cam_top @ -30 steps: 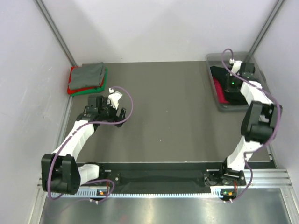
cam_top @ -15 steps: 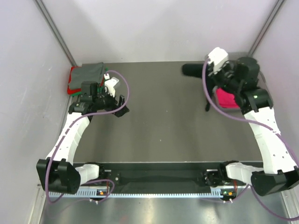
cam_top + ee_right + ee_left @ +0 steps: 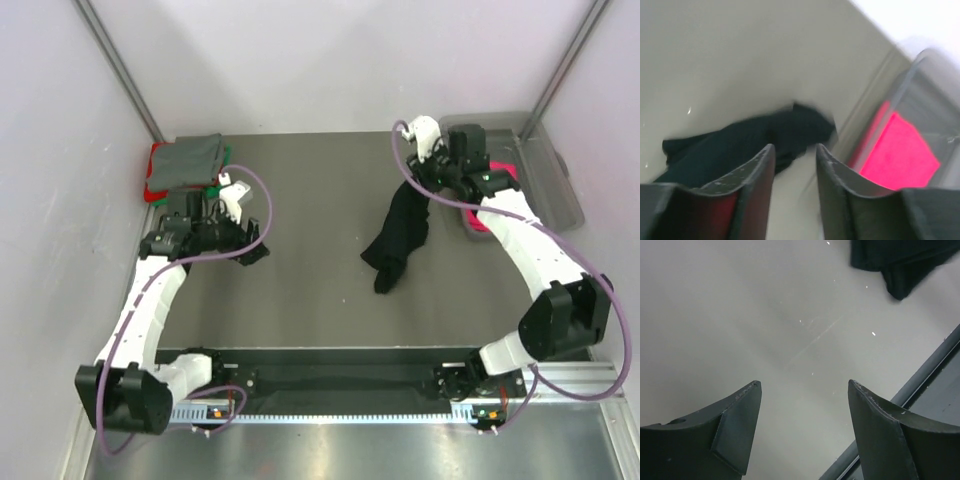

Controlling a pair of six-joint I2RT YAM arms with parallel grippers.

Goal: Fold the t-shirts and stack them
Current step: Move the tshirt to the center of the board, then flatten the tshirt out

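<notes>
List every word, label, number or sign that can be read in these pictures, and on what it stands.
None can be read. The black t-shirt, the folded stack and the pink t-shirt show no legible print or label; the right wrist view is blurred.

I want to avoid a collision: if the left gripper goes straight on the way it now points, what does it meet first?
Probably the bare table: the left gripper is open, aimed down at plain grey surface. The black t-shirt lies off to the side, out of that line.
</notes>
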